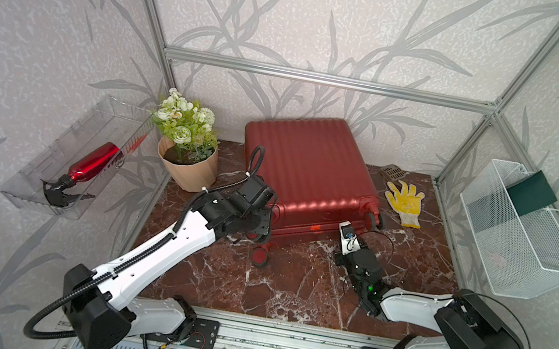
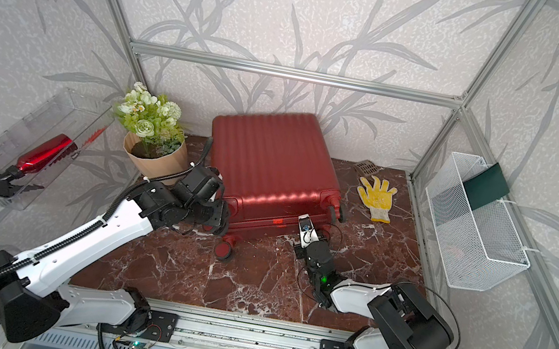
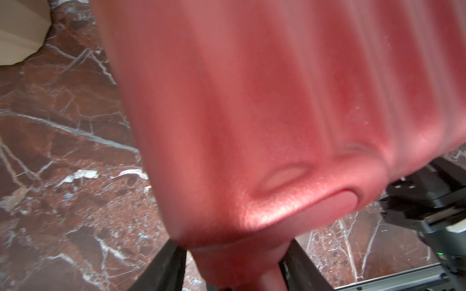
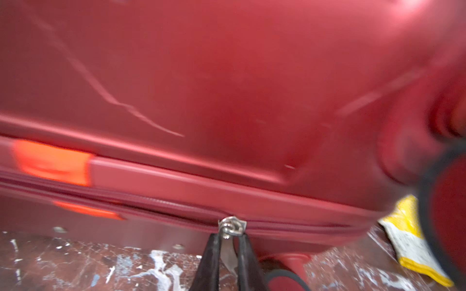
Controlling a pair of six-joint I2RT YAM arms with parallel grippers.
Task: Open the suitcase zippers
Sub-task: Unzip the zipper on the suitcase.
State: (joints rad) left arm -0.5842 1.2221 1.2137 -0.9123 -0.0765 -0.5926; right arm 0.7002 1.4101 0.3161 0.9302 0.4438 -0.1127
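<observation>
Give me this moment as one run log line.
left gripper: shut on suitcase wheel corner | right gripper: shut on zipper pull | suitcase: on table, wheels toward robot

Red-brown marble tabletop (image 1: pixel 289 286) under suitcase (image 1: pixel 310 165), potted flowers (image 1: pixel 186 163), yellow glove (image 1: pixel 404 201).

The dark-red suitcase (image 1: pixel 310 165) lies ribbed face up; its zip track (image 4: pixel 156 202) seems parted beside the silver pull (image 4: pixel 232 226).
</observation>
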